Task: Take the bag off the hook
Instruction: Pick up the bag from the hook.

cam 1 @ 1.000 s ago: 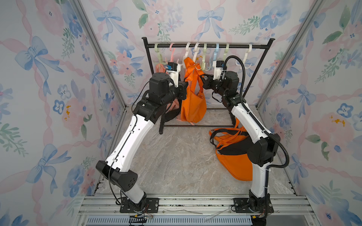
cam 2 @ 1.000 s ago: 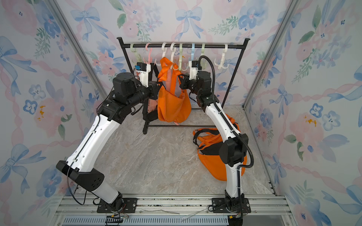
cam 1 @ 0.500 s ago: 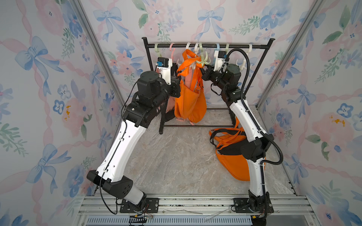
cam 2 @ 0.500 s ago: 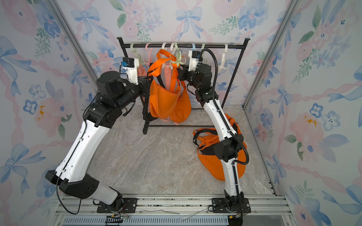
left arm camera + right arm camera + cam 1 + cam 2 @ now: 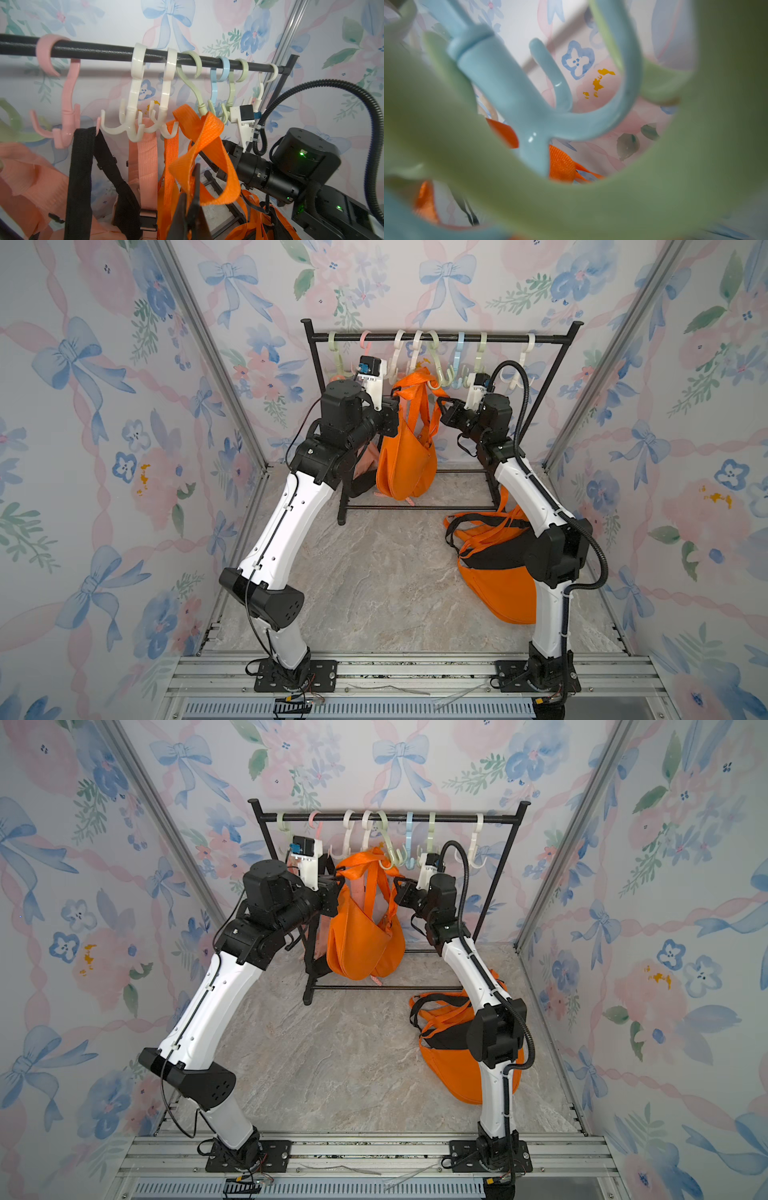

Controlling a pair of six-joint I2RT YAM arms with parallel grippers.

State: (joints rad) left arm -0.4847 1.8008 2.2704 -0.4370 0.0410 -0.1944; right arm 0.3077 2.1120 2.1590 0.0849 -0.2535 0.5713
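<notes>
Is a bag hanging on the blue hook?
No, the blue hook hangs bare on the black rail, with nothing on its prongs.

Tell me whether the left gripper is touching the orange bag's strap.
Touching. The left wrist view shows the left gripper shut on the orange strap, with the webbing pinched between its jaws and looping up over them.
</notes>
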